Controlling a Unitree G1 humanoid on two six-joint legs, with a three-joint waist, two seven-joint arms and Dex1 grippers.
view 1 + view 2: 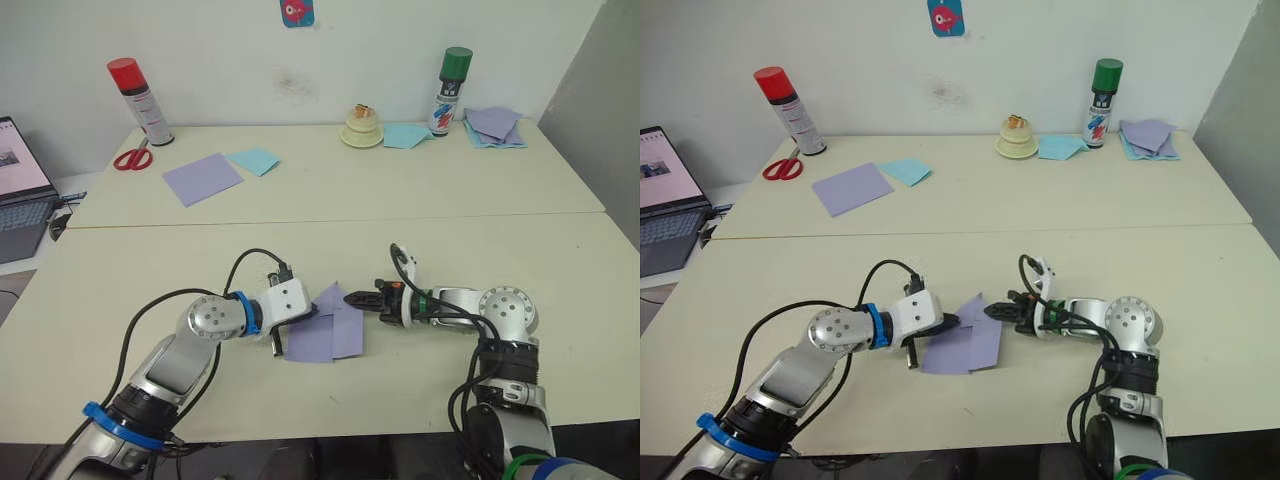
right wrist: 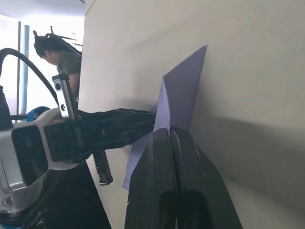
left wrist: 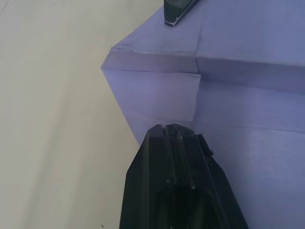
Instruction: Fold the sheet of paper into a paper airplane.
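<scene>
Lavender sheet of paper (image 1: 325, 335) half-folded on desk (image 1: 420, 190); left gripper (image 1: 312, 312) jaws closed pressing it, right gripper (image 1: 352, 298) jaws closed at raised flap. Crease firmly, keep edges aligned.

Two spray cans stand on the tabletop (image 1: 420, 190): one red-capped (image 1: 139, 100), one green-capped (image 1: 449, 92). One pair of scissors (image 1: 132, 157), one laptop (image 1: 22, 190), one folded lavender sheet (image 1: 327, 329).

left hand (image 1: 312, 310) closed, right hand (image 1: 352, 298) closed — facing

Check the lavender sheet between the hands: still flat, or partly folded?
Partly folded. The sheet of paper has a flap raised to a point off the table, with creases in the left wrist view.
</scene>
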